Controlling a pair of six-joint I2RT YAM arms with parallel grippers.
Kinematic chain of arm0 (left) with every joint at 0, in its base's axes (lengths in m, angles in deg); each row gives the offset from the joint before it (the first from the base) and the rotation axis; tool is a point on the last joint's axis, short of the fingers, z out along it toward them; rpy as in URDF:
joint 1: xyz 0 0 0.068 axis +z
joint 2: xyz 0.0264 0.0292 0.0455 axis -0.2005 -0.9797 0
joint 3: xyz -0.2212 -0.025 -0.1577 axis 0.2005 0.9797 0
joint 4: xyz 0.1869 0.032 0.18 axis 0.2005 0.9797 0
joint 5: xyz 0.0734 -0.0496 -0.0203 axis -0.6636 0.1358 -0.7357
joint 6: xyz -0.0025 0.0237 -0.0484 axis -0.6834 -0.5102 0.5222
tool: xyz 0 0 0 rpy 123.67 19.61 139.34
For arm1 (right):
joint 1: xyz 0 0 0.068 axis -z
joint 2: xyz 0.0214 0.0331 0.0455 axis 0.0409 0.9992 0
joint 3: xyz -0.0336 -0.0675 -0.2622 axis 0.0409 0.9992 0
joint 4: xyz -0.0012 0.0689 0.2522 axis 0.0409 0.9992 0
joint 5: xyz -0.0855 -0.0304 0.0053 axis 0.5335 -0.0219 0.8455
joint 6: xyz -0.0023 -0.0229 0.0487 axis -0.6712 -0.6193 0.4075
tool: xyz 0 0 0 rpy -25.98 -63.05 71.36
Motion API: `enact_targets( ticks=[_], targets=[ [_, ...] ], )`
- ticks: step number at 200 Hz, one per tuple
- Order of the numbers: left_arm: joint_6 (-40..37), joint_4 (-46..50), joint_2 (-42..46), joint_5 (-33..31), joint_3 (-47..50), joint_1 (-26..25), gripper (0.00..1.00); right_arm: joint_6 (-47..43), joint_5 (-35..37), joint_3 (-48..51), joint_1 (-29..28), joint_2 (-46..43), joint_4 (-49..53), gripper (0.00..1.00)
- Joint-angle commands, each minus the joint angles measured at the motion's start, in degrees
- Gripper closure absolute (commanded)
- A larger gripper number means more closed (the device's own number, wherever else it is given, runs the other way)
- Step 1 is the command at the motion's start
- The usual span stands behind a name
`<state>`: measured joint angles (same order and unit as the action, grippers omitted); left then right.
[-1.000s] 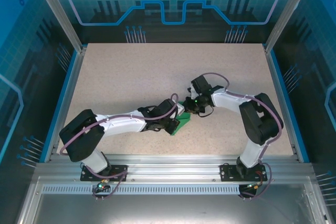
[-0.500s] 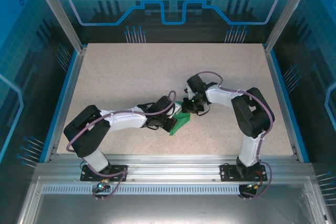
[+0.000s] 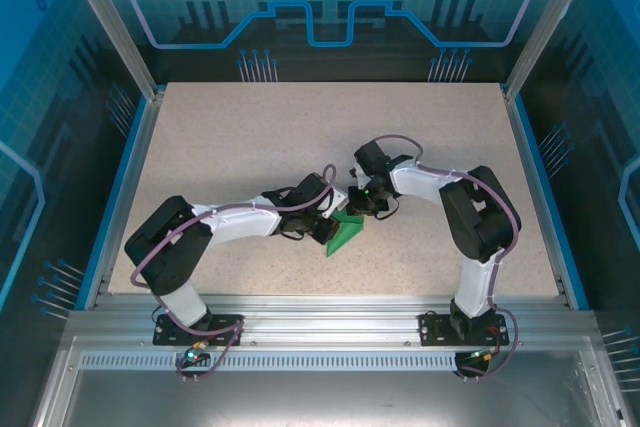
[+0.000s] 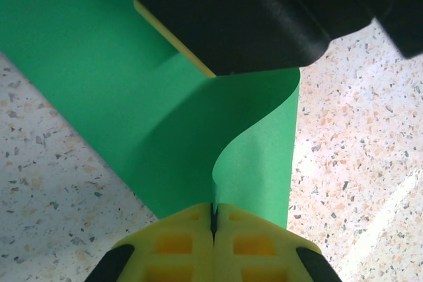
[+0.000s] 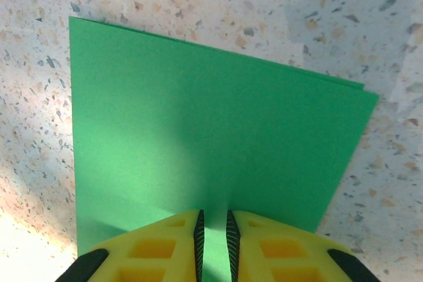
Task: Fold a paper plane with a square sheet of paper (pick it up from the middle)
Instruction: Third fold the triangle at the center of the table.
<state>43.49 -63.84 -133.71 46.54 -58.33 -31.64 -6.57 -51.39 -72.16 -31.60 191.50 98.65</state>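
The square sheet of paper (image 3: pixel 347 235) is bright green and lies folded on the table, between the two grippers. My left gripper (image 4: pixel 213 212) is shut on one edge of the sheet (image 4: pixel 132 84) and holds that edge up in a curl. My right gripper (image 5: pixel 215 229) sits low over the flat, doubled part of the sheet (image 5: pixel 198 137). Its jaws stand a narrow slit apart, and green paper shows through the gap. In the left wrist view one yellow finger (image 4: pixel 173 39) of the right gripper rests against the paper. From above, the left gripper (image 3: pixel 328 229) and right gripper (image 3: pixel 363 209) nearly touch.
The speckled beige table (image 3: pixel 250 147) has open room at the back and on both sides. Blue rails (image 3: pixel 120 197) border its left and right edges. An aluminium frame (image 3: pixel 330 312) runs along the near edge by the arm bases.
The left arm has swung its elbow in and its wrist has shifted a little away from the near edge. The right arm has drawn slightly left. The paper stays between them.
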Motion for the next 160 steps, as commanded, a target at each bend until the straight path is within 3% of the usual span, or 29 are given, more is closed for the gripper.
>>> enact_targets(
  ticks=[1, 160],
  targets=[
    [-1.35, 1.83, -0.84, 1.54, -1.25, 0.7, 1.0, -0.8, 1.29, -0.78, -0.61, 1.32, 2.88, 0.8],
    [-0.37, 1.74, -3.92, -0.21, -1.96, 1.06, 1.0, -0.45, -0.2, -0.87, -0.72, 1.1, 2.67, 0.77]
  ],
)
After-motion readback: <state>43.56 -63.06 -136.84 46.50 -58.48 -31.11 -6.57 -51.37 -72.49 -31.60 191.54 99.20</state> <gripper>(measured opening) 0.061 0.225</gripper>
